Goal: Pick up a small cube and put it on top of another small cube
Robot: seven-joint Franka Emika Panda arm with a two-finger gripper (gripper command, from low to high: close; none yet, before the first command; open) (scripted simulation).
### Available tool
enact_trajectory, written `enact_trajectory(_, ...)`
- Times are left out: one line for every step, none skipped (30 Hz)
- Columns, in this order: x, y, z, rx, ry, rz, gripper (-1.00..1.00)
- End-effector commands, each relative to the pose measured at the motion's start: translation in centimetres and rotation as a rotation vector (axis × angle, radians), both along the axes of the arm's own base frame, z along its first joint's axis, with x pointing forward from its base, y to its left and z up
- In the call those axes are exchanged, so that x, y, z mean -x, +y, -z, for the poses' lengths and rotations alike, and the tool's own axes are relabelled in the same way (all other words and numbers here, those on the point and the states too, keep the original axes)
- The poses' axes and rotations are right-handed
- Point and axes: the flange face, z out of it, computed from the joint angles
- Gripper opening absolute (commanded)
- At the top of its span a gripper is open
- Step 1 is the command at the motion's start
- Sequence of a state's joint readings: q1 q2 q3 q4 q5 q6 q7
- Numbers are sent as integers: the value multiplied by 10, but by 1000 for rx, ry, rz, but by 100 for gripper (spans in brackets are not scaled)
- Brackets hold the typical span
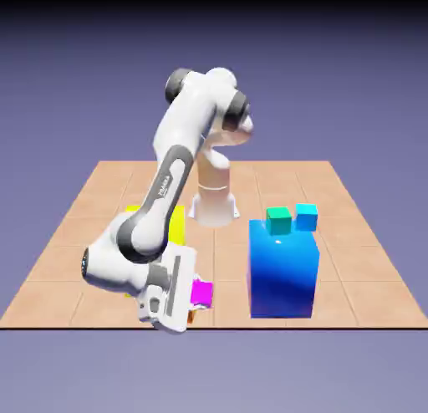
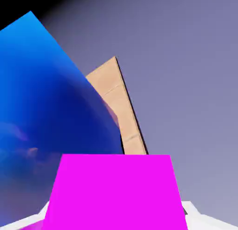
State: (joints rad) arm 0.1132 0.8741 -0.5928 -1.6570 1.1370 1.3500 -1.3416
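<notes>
The tiny magenta cube (image 1: 202, 293) is held in my gripper (image 1: 199, 296), which is shut on it near the table's front edge, with the hand lying almost level. In the hand view the magenta cube (image 2: 114, 192) fills the bottom middle and hides most of the gripper (image 2: 114, 219); only pale slivers show at its lower corners. Just below the magenta cube, a sliver of the orange cube (image 1: 193, 313) peeks out beside the white hand. The rest of it is hidden, and I cannot tell whether the two cubes touch.
A big blue cube (image 1: 284, 269) stands to the exterior view's right of the hand and looms at the left of the hand view (image 2: 46, 108). A small teal-green cube (image 1: 279, 220) and a cyan cube (image 1: 307, 216) sit at its top edge. A big yellow cube (image 1: 176, 225) shows behind the forearm.
</notes>
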Motion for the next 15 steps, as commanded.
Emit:
enact_trajectory(2, -7, 3, -4, -22, -18, -100)
enact_trajectory(3, -14, 6, -8, -43, -37, -100)
enact_trajectory(5, -21, 8, -12, -65, -57, -100)
enact_trajectory(6, -27, 10, -15, -87, -78, -100)
enact_trajectory(8, -33, 11, -18, -109, -101, -100)
enact_trajectory(9, -39, 12, -22, -131, -124, -100)
enact_trajectory(10, -44, 12, -24, -153, -148, -100)
enact_trajectory(11, -49, 12, -27, -176, -173, -100)
enact_trajectory(11, -53, 11, -30, -198, -200, -100)
enact_trajectory(11, -57, 10, -33, -220, -227, -100)
enact_trajectory(12, -60, 9, -37, -242, -256, -100)
enact_trajectory(11, -62, 7, -41, -263, -286, -100)
enact_trajectory(11, -65, 5, -45, -285, -317, -100)
enact_trajectory(10, -66, 3, -49, -305, -349, -100)
enact_trajectory(9, -67, 0, -54, -326, -382, -100)
